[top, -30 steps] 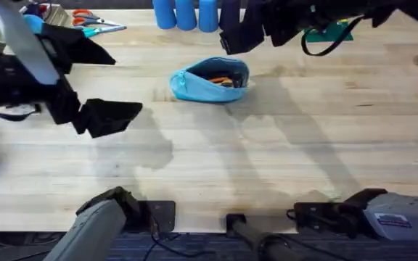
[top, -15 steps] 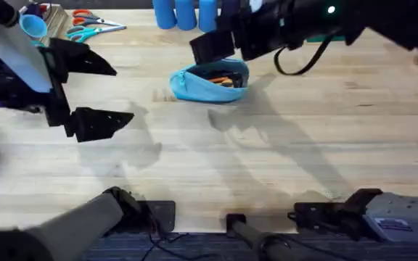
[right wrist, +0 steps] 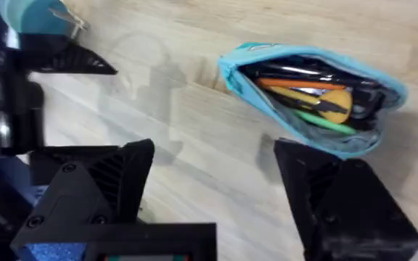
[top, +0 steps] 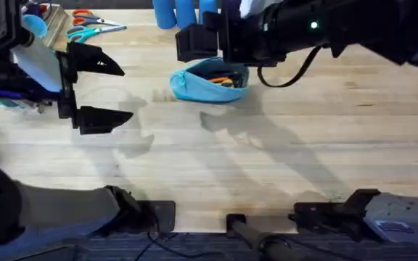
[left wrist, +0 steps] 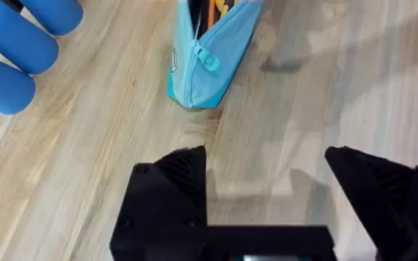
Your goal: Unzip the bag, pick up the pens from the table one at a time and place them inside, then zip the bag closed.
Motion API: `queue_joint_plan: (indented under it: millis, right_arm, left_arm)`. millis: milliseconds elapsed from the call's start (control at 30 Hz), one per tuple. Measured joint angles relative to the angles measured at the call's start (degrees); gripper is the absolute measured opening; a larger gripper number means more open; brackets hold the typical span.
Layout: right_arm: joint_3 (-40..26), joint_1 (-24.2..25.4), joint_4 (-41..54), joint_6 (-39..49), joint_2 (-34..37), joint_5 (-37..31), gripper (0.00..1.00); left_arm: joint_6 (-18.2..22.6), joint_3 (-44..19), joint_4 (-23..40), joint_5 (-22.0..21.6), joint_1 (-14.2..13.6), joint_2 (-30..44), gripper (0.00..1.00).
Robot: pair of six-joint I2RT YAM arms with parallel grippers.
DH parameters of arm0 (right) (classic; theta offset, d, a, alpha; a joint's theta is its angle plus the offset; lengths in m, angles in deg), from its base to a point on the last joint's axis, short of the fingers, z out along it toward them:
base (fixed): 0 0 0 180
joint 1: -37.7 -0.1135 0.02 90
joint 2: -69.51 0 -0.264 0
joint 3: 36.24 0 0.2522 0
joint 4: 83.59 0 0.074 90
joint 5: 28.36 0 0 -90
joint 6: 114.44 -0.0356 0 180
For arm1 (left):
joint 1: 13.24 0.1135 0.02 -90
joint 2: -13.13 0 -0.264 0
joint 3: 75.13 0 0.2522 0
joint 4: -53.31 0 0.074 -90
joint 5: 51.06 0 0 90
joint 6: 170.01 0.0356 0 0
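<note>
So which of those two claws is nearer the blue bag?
The right claw, hovering open just behind the bag. The left claw hangs open farther off, over bare table.

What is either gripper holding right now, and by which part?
Nothing. The left gripper and right gripper are both open and empty; the bag lies unzipped, pens inside.

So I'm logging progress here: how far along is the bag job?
Done: the bag is unzipped with pens inside. In hand: nothing; the right gripper hovers open by the bag, the left gripper open over bare table. Left: zipping it closed.
</note>
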Motion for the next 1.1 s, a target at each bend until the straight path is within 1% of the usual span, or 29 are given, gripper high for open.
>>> queue_joint_plan:
  millis: [200, 400, 567, 667, 700, 800, 933, 1100]
  right_arm:
    - [0.0, -0.92, -0.09, -6.47, 0.0, 1.57, 0.998]
    - [0.0, -0.95, -0.24, -10.79, 0.01, 1.78, 0.998]
    - [0.0, -2.04, -0.5, -12.28, 1.34, 1.51, 0.998]
    - [0.0, -4.0, -0.56, -12.65, 3.5, -1.15, 0.998]
    - [0.0, -6.6, -2.17, -12.85, 5.72, -5.39, 0.997]
    - [0.0, -9.05, -4.89, -12.86, 7.6, -8.68, 0.998]
    - [0.0, -11.0, -6.32, -13.0, 9.74, -10.56, 0.998]
    - [0.0, -11.19, -8.94, -13.02, 12.53, -11.68, 0.998]
  left_arm:
    - [0.0, 0.0, -3.44, 0.42, 0.0, 3.6, 0.993]
    - [0.0, 0.0, -4.06, 0.56, 0.0, 5.0, 0.993]
    - [0.0, 0.0, -4.06, 0.61, 0.0, 5.0, 0.993]
    - [0.0, 0.0, -4.06, 0.61, 0.0, 5.0, 0.993]
    - [0.0, 0.0, -4.06, 0.61, 0.0, 5.0, 0.993]
    - [0.0, 0.0, -4.06, 0.61, 0.0, 5.0, 0.993]
    - [0.0, 0.0, -4.06, 0.61, 0.0, 5.0, 0.993]
    - [0.0, 0.0, -4.04, 0.61, 0.0, 5.0, 0.993]
